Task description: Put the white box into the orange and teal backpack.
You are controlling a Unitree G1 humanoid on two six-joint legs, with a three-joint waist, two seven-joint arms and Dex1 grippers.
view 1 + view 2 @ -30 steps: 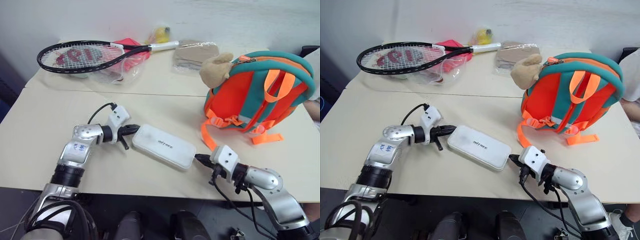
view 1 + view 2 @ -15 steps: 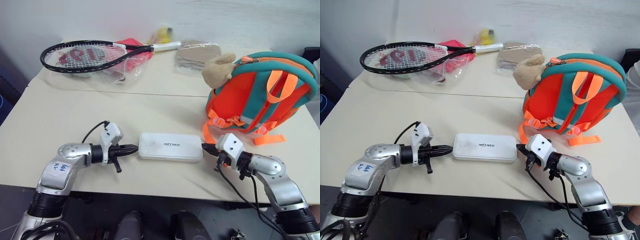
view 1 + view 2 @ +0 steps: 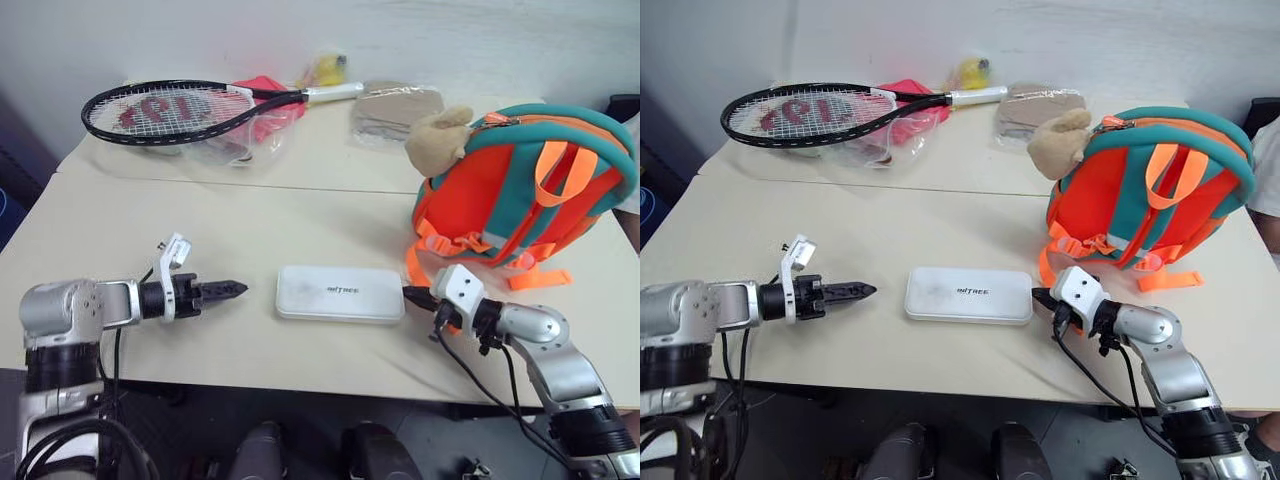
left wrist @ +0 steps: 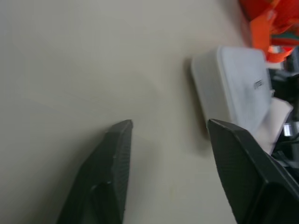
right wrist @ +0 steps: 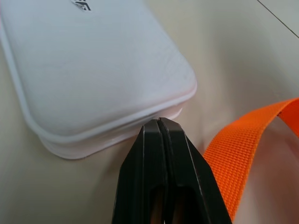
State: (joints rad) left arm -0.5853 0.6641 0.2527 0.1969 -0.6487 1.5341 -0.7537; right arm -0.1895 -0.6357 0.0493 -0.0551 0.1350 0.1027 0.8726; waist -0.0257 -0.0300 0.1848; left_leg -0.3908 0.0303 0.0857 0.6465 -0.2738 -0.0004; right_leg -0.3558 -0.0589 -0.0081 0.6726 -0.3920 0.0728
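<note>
Head views, my inventory: white box point(image 3: 340, 293) lies flat on the near part of the table point(image 3: 120, 220), dark lettering on its lid too small for me to read. Bare table lies open on its far side and between it and my left end effector point(image 3: 232, 289), which hangs apart from the box's left end. My right end effector point(image 3: 1043, 297) meets the box's right end, just short of the table's front edge. Backpack point(image 3: 525, 185) stands right of the box, near the table's right edge, plush toy point(image 3: 436, 140) at its top corner, top zip apparently closed, contents unseen. Far side: racket point(image 3: 170, 110) with a red mark on its strings, resting over a red item in clear plastic point(image 3: 250, 125); beige packet point(image 3: 395, 108).

Left wrist view: fingers point(image 4: 110, 172) apart, nothing between them; box end beyond.

Right wrist view: fingers point(image 5: 149, 177) pressed together, tips touching the box's end edge; orange strap point(image 5: 247, 140) just beside.
</note>
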